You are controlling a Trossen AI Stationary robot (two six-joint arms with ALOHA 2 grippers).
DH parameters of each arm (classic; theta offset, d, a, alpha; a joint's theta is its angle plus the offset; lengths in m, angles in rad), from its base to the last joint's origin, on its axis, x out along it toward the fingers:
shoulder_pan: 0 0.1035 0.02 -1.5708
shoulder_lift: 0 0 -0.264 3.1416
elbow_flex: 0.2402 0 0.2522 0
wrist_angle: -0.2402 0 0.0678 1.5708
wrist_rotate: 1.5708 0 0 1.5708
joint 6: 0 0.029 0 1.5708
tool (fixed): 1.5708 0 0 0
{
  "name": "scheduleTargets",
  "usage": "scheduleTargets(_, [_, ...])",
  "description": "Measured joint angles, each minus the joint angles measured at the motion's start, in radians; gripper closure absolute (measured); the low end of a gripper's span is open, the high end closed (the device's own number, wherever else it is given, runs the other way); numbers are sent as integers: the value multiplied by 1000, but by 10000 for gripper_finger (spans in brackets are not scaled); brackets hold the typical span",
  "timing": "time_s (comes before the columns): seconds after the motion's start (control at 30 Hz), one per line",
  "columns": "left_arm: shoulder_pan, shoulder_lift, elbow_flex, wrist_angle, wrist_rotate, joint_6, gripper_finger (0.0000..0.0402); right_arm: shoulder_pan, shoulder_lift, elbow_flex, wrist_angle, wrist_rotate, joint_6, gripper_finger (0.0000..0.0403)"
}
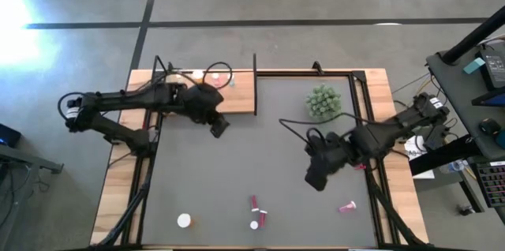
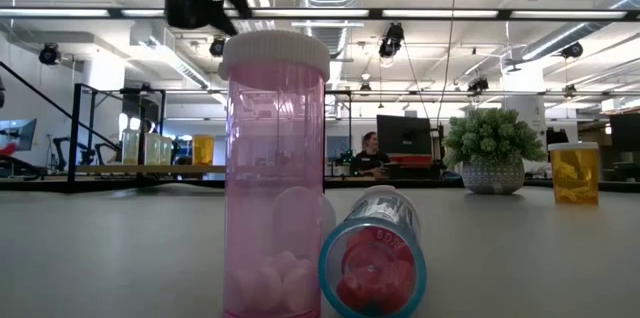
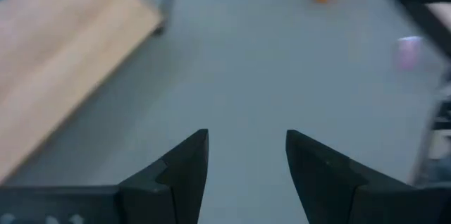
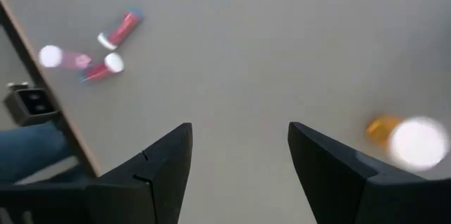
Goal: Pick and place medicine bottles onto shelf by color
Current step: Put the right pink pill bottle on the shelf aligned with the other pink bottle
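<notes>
Medicine bottles lie scattered on the grey mat. High view: a red bottle lying flat near the front edge, a white-capped one just beside it, a pink bottle on its side to the right, an orange bottle standing at front left. Several more sit on the light-wood shelf at the back, partly hidden by the left arm.

Only the low view shows material: translucent pink plastic bottle, upright, ribbed white cap, pale tablets inside; touching it, a clear bottle on its side holding red pills. Amber bottle stands far right; bushy green plant in a textured pot behind.

Left gripper hangs over the mat just off the shelf's front edge, jaws partly open, empty. Right gripper hovers mid-right, jaws partly open, nothing between them; its wrist view shows the orange bottle blurred.
</notes>
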Motion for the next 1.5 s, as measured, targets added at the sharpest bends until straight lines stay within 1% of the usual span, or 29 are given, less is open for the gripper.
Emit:
scheduleTargets(0.13, [-83,0,-4,120,0,-51,228,89,0,-3,1,10,143,177])
scheduleTargets(0.23, [-136,8,-5,190,0,-80,228,151,6,-6,2,41,242,177])
scheduleTargets(0.37, [-195,11,-9,254,-3,-117,228,225,31,-6,3,49,353,177])
scheduleTargets(0.5, [-236,14,-17,293,-4,-134,228,300,70,-6,3,48,523,177])
scheduleTargets(0.8, [-266,21,-21,336,-6,-129,228,434,182,-6,3,23,1004,177])
scheduleTargets(1.0, [-267,21,-21,336,18,-104,228,478,256,-6,4,22,1282,177])
scheduleTargets(1.07, [-267,21,-21,335,33,-89,228,484,273,-6,3,2,1352,177])
scheduleTargets(1.2, [-267,21,-21,335,39,-69,228,467,306,-5,3,-87,1381,177])
scheduleTargets(1.37, [-267,21,-21,332,75,-19,228,451,346,-5,2,-114,1350,177])
scheduleTargets(1.43, [-267,21,-21,332,87,-3,228,463,346,-5,-13,-129,1267,177])
scheduleTargets(1.5, [-267,21,-21,332,95,25,228,468,345,-5,-15,-128,1098,177])
